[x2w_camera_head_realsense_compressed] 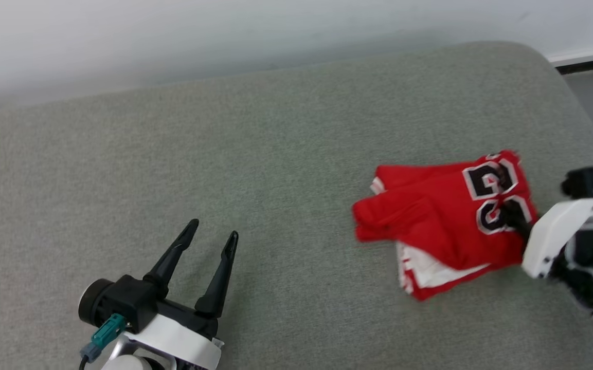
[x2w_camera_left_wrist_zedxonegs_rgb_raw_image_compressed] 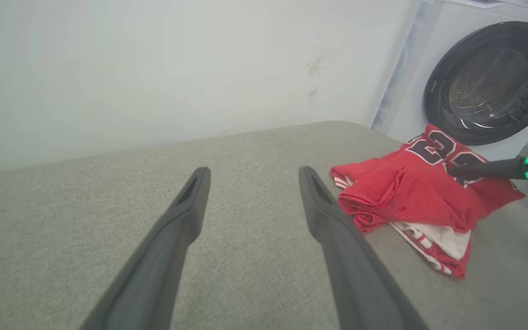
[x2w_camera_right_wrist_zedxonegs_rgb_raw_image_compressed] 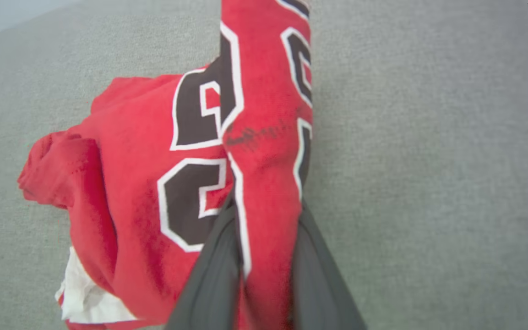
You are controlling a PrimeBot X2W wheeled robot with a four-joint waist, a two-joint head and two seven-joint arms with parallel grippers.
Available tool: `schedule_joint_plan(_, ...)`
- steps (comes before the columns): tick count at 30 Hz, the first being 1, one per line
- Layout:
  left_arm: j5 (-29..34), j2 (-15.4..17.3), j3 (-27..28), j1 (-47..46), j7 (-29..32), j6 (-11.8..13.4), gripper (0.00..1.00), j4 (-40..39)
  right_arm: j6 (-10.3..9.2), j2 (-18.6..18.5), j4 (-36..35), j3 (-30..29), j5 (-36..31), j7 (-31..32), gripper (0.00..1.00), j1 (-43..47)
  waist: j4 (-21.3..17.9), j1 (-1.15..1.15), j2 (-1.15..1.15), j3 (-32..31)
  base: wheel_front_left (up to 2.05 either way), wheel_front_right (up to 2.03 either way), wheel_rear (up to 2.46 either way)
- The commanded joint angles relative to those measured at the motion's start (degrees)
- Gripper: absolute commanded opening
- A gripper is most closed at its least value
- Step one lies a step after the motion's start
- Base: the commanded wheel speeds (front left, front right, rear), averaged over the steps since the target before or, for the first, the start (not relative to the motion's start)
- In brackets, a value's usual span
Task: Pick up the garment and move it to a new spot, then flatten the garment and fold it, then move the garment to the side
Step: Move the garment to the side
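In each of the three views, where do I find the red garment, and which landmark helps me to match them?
Head view: the garment lies right of centre on the grey cushion.
Left wrist view: garment right of centre, near the washing machine.
Right wrist view: garment centre and left, gripped by the right tool.
Shared landmark: its black, white-outlined number.

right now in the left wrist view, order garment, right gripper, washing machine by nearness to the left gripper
1. garment, just right of the left gripper.
2. right gripper, pinching the garment's far side.
3. washing machine, behind, upper right.
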Motion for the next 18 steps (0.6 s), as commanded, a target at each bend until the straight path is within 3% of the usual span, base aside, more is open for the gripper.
schedule_joint_plan(1, 0.1, 0.4, 0.1, -1.0, -0.1, 0.0, 1.00, -0.2, -0.06, -0.4, 0.2, -0.3, 0.2, -0.1, 0.00, -1.2, 1.3, 0.00, 0.00, 1.4, 0.00, 0.00, 0.00)
schedule_joint_plan(12, 0.4, 3.4, -1.6, -3.3, -0.1, 0.0, 1.00, -2.3, -0.06, -12.0, 11.2, -6.2, 0.2, 0.0, 0.00, -12.9, 11.4, 0.00, 0.00, 8.8, 0.00, 0.00, 0.00)
schedule_joint_plan(18, 0.0, 4.9, -1.4, -3.7, -0.1, 0.0, 1.00, -3.5, -0.06, -19.0, 15.8, -7.0, -3.8, -0.5, 0.00, -18.3, 16.2, 0.00, 0.00, 13.2, 0.00, 0.00, 0.00)
